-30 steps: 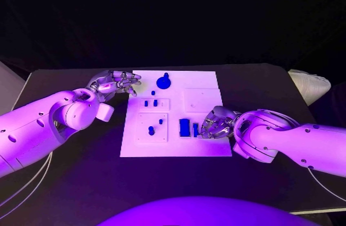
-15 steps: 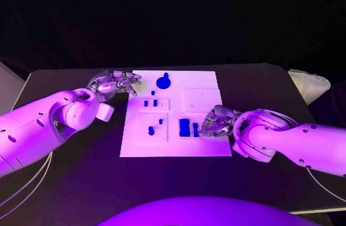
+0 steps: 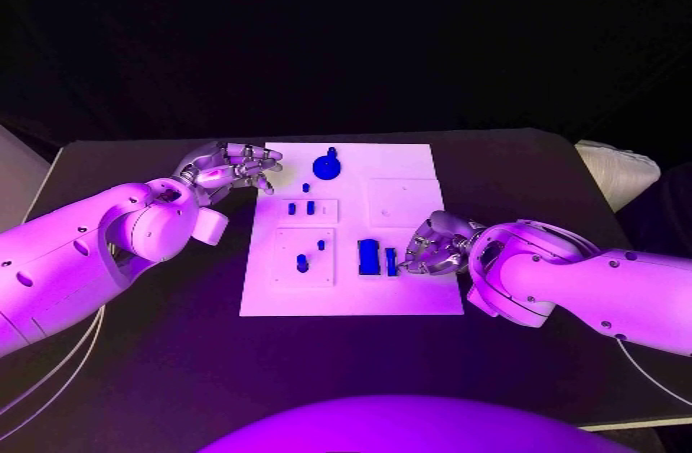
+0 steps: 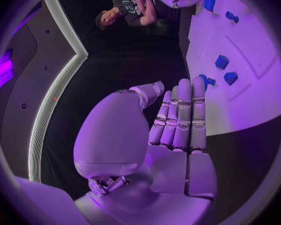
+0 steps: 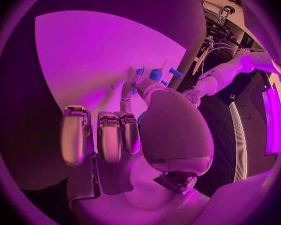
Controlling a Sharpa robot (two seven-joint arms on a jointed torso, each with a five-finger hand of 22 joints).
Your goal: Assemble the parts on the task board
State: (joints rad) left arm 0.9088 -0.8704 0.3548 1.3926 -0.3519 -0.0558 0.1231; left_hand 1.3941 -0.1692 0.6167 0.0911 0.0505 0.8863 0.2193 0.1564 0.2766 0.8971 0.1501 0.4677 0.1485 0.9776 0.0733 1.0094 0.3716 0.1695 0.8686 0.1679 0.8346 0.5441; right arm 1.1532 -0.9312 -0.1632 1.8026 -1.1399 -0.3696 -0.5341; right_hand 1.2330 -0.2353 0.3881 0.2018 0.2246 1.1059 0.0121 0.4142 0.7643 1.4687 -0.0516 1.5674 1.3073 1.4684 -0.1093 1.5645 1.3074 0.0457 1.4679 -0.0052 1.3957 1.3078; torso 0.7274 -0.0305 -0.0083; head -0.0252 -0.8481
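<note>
We see the narrow blue part (image 3: pixel 391 261) on the task board (image 3: pixel 404 293), long axis front-to-back, just left of the right hand (image 3: pixel 428 248) (fingers curled; contact unclear). The left hand (image 3: pixel 231 165) hovers empty, well apart.

task board: flat rectangular white plate (image 3: pixel 389 285), smooth matt plastic look, with shallow moulded recesses.
parts: small blue pieces (image 3: pixel 369 256) on the board, smooth hard plastic look, faint sheen.
table: black top (image 3: pixel 173 343) around the board, matt, even.
left hand: silver many-fingered hand (image 3: pixel 231 165) beside the board, metallic, glossy segments.
right hand: silver hand (image 3: pixel 430 245) over the board's edge, polished metal look.
arms: white shells (image 3: pixel 87 253), smooth glossy plastic.
</note>
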